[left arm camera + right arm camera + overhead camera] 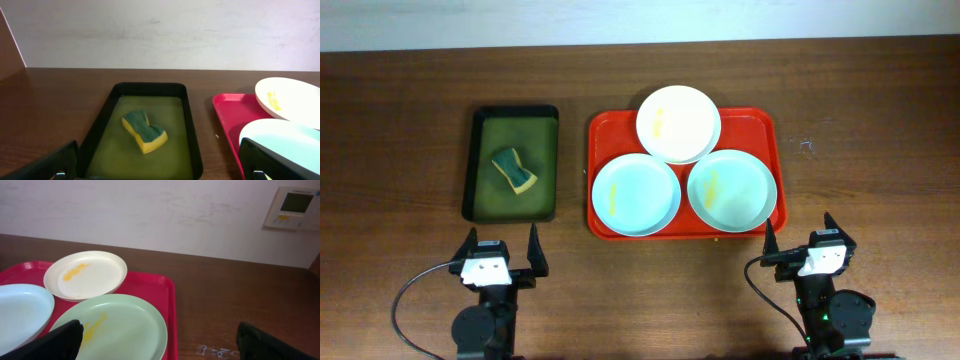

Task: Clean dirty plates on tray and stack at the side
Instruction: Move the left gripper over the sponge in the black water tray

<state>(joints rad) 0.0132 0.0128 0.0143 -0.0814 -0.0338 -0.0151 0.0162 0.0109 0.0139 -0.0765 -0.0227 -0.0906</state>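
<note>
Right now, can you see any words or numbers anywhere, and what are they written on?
Wall panel: its little screen and the marks under it are too blurred to read.
Table right of the red tray: white marks like handwriting, too unclear to read; no words, numbers or signs show on the plates, the red tray, the dark green tray or the sponge.

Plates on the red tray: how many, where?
3. The white plate sits at the red tray's far edge, overlapping its rim; left aqua plate near left; right aqua plate near right. Each has a yellow smear. None appears hidden.
</note>
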